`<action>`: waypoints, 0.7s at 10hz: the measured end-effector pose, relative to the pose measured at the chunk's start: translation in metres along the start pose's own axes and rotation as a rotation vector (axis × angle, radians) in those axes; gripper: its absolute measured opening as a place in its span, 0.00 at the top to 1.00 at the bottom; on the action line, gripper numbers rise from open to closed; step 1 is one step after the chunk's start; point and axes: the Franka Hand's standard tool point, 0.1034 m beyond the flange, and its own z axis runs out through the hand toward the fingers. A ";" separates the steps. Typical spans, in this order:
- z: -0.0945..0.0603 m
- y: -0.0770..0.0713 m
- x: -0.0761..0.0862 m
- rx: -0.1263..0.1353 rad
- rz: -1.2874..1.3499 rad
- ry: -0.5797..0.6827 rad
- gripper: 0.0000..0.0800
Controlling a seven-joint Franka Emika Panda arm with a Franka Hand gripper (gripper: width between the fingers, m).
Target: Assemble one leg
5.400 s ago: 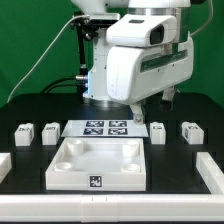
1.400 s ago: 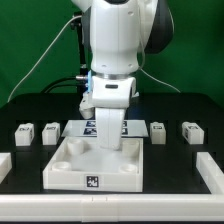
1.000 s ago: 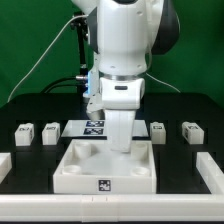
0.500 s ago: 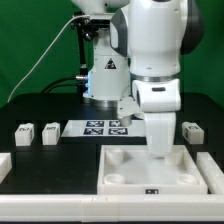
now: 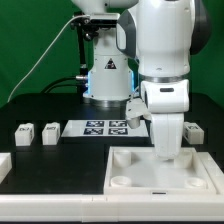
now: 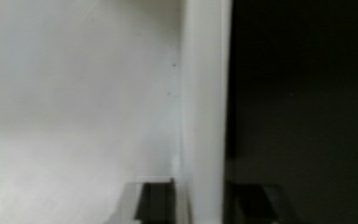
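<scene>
In the exterior view, the tray (image 5: 150, 188) has slid to this view's right along with the gripper (image 5: 166, 154), so it looks like positioning work, with none of the legs (image 5: 48, 132) fitted yet. They are small white tagged blocks, lying untouched on the table beside the marker board (image 5: 104, 127). In the wrist view, the fingers (image 6: 155, 200) pinch the tray's thin upright wall.

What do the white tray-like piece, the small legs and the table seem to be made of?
The white tray-like piece: probably moulded plastic, smooth, matte, with rounded sockets. The legs: likely the same white plastic, with printed tags. The table: black matte surface, material unclear.
</scene>
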 end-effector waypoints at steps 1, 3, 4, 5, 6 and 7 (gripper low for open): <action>0.001 0.000 0.000 0.001 0.001 0.000 0.62; 0.000 0.000 -0.001 0.001 0.004 0.000 0.43; 0.000 0.001 -0.002 0.001 0.006 0.000 0.25; 0.000 0.001 -0.003 0.001 0.007 0.000 0.25; 0.000 0.001 -0.004 0.000 0.009 0.000 0.20; -0.002 0.002 -0.004 -0.003 0.009 0.000 0.19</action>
